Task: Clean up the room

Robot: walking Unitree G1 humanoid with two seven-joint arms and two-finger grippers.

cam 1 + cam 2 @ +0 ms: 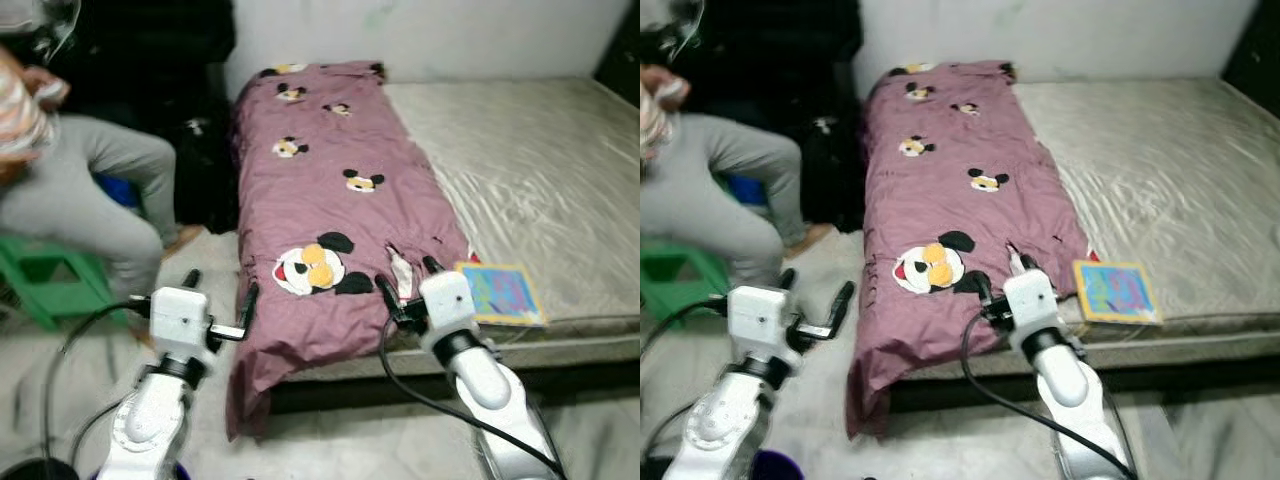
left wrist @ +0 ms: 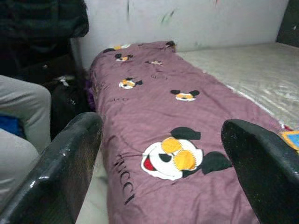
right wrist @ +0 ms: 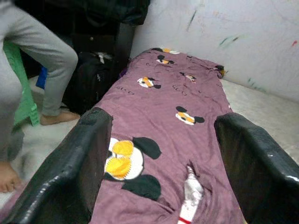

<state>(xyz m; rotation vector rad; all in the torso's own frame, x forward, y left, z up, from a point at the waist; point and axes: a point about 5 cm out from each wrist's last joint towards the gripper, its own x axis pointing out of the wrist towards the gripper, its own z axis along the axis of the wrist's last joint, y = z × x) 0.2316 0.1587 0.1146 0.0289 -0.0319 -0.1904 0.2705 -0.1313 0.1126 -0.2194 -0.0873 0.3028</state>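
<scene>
The right tool (image 1: 408,275) is spread wide with nothing between its fingers, hovering over the near end of the mauve blanket (image 1: 330,190), just beside the large cartoon-mouse patch (image 1: 315,265). The left tool (image 1: 220,300) is likewise agape and empty, held off the bed's near left corner, beside the blanket's hanging edge. The right wrist view looks up the blanket between its two black fingers (image 3: 79,163) and catches a white striped scrap (image 3: 190,196) lying in a fold next to the mouse patch, plus a bare foot on the floor; the left wrist view, between its own fingers (image 2: 60,172), reads printed lettering (image 2: 122,179) along the blanket's side that the head views barely resolve. The blanket lies in a long strip on the left part of the bed (image 1: 560,170), its long axis running from the near edge straight back to the wall, its near left corner drooping off the mattress towards the floor. To the right of the blanket, at the mattress's near edge, lies a colourful picture book (image 1: 500,293). Left of the bed a person in grey trousers (image 1: 90,195) sits on a green stool (image 1: 50,275), with a dark bag (image 1: 200,170) between them and the bed.
</scene>
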